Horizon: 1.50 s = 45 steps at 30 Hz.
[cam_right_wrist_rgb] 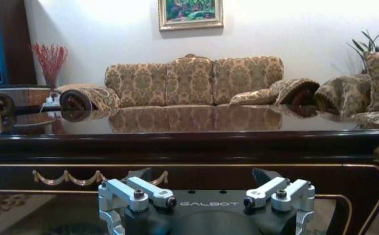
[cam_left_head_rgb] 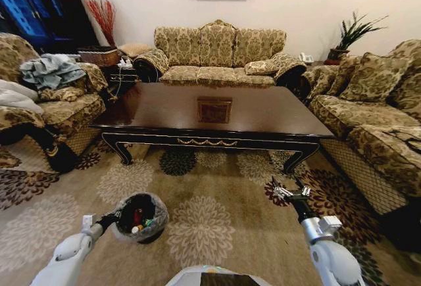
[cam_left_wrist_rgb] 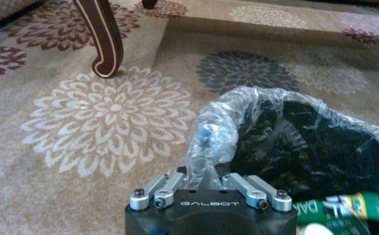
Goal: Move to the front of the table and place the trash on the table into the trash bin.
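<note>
table [cam_left_head_rgb: 263,112]: we record a dark brown glossy top; square centre inlay of lighter brown; gold swag ornament on the apron.
table leg [cam_left_wrist_rgb: 105,39]: dark brown, with a thin pale line along its edge.
trash bin [cam_left_head_rgb: 155,223]: black, under a clear crinkled bag; red, green and white bits inside.
green wrapper [cam_left_wrist_rgb: 349,208]: green with white lettering, inside the bin.
carpet [cam_left_head_rgb: 210,227]: tan, with cream, dark grey and maroon flower medallions around the table.
sofa [cam_left_head_rgb: 220,52]: beyond the table, we note gold-and-tan damask.
left gripper [cam_left_wrist_rgb: 204,193]: black body, silver links.
right gripper [cam_left_head_rgb: 291,191]: silver and black.
</note>
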Tool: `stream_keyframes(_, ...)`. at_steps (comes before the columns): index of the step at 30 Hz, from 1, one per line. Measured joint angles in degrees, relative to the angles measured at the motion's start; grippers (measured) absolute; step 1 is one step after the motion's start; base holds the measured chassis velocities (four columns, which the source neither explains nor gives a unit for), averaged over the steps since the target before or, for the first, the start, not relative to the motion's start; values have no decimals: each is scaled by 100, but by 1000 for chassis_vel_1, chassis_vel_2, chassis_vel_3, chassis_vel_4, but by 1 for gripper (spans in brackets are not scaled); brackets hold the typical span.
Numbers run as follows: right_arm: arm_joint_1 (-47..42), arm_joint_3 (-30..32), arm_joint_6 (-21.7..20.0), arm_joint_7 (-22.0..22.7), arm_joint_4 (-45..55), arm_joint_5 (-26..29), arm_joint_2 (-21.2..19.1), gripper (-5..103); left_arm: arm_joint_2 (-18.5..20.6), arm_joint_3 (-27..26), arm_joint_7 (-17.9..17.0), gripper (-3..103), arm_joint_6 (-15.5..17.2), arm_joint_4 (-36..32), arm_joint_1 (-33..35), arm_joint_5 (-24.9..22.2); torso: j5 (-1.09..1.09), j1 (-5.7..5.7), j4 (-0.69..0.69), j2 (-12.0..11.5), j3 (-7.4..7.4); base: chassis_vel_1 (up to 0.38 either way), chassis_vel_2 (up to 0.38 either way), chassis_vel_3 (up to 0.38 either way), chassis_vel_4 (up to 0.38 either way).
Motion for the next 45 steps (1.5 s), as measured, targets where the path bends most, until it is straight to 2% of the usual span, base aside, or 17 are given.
stream_keyframes(2,-2,10,8,-2,-20,-1,-10,100,-4,11,1,34,-28,55,-32,0,2,1,-1,2,2,0,0,0,0)
stream_keyframes(5,-1,30,9,-4,-21,0,-16,100,-4,27,0,39,-68,102,-59,0,2,4,-1,8,6,0,0,0,0)
stream_keyframes(8,-2,70,9,-5,-11,20,-38,100,22,38,-2,56,-117,147,-84,10,1,8,-1,20,13,0,0,0,0)
stream_keyframes(10,-2,73,9,-4,-11,24,-44,100,32,36,9,56,-119,145,-80,10,1,9,-1,22,14,0,0,0,0)
stream_keyframes(12,19,80,37,15,-46,59,-62,100,113,-64,274,67,-96,-78,38,-179,-1,12,0,29,19,0,0,0,0)
stream_keyframes(14,38,65,96,33,-94,77,-71,100,148,-149,367,72,41,-308,129,-234,2,13,0,31,20,0,0,0,0)
stream_keyframes(16,70,46,148,-9,-190,110,-78,100,203,-323,419,82,569,-786,288,-219,4,14,0,36,23,0,0,0,0)
stream_keyframes(19,83,24,160,-47,-227,125,-75,100,258,-371,370,88,828,-1005,364,-197,4,15,-1,39,24,0,0,0,0)
stream_keyframes(20,103,-29,177,-69,-259,132,-66,100,343,-396,318,97,1028,-1159,434,-127,3,17,-1,42,26,0,0,0,0)
stream_keyframes(28,286,-153,230,-58,-329,152,-66,100,470,-613,43,100,1067,-1619,694,-232,3,21,0,53,33,0,0,0,0)
stream_keyframes(34,251,-102,273,-62,-381,242,-159,100,404,-738,45,100,1058,-1858,783,-290,2,23,0,57,36,0,0,0,0)
stream_keyframes(38,235,-36,330,-64,-411,337,-212,100,321,-933,28,100,878,-2178,830,-568,1,23,0,59,38,0,0,0,0)
stream_keyframes(41,234,21,291,-5,-333,406,-241,100,261,-1088,-196,100,693,-2562,881,-918,4,24,0,61,39,0,0,0,0)
stream_keyframes(42,234,56,224,87,-237,421,-263,100,213,-1156,-467,100,579,-2794,895,-1083,5,24,-1,62,39,0,0,0,0)
stream_keyframes(43,225,93,113,237,-110,421,-289,100,138,-1216,-935,100,470,-3075,907,-1263,4,24,-1,63,39,0,0,0,0)
stream_keyframes(44,173,170,-46,450,94,420,-338,100,24,-1280,-1598,100,422,-3501,946,-1502,1,25,-1,63,40,0,0,0,0)
stream_keyframes(45,173,170,-46,450,94,420,-338,100,24,-1280,-1598,100,422,-3501,946,-1502,1,25,-1,63,40,0,0,0,0)
